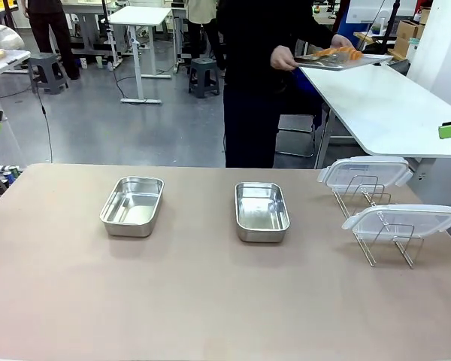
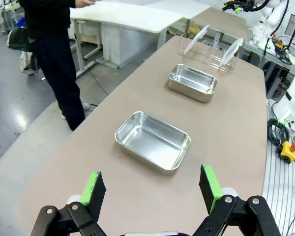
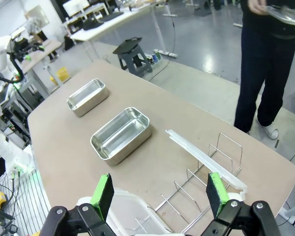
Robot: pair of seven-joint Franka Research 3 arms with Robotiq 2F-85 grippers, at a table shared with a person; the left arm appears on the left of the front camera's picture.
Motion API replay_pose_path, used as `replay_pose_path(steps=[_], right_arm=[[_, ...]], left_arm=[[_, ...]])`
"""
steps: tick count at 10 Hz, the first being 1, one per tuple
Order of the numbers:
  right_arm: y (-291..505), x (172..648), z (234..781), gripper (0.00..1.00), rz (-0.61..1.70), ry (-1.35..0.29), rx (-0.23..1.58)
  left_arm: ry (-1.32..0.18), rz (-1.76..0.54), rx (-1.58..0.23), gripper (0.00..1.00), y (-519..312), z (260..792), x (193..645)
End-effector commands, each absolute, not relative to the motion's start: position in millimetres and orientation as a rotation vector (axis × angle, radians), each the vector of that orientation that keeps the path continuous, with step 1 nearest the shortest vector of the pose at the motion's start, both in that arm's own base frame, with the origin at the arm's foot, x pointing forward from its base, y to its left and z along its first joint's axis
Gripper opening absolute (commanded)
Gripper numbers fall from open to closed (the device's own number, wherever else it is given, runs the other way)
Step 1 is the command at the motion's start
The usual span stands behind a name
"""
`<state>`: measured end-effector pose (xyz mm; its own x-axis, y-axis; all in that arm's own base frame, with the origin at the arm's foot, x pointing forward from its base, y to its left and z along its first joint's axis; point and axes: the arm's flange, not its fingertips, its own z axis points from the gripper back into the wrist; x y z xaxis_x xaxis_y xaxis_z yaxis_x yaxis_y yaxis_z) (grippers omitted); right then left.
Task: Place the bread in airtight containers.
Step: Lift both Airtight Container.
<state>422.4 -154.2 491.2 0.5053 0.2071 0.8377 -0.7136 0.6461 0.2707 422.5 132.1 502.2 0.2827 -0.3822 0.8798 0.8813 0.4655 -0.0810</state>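
Airtight containers (image 1: 133, 205) (image 1: 261, 211): two steel tubs, lidless and empty, on the tan table (image 1: 210, 301) — one left of centre, one at centre, well apart.
Left gripper (image 2: 152, 189): fingers spread, holding nothing, above the table on the near side of the left tub.
Right gripper (image 3: 160, 191): fingers spread, holding nothing, above the wire rack (image 1: 363, 188).
Rack contents: two clear lids (image 1: 364, 173) (image 1: 402, 219), tilted, right of the tubs.
Bread (image 1: 338, 53): far field — on a flat tray (image 1: 361, 60) held by a person (image 1: 252, 90) standing beyond the table.
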Motion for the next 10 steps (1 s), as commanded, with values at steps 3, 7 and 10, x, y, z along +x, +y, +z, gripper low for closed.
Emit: replay_pose_path(steps=[3,7,10], right_arm=[[-152.9,425.6,492.3,1.00,0.606,-0.900,0.672],[-152.9,425.6,492.3,1.00,0.606,-0.900,0.672],[-152.9,425.6,492.3,1.00,0.606,-0.900,0.672]], left_arm=[[-0.955,-0.933,-0.661,1.00,132.0,504.1,423.7],[-0.955,-0.933,-0.661,1.00,132.0,504.1,423.7],[-0.955,-0.933,-0.661,1.00,132.0,504.1,423.7]])
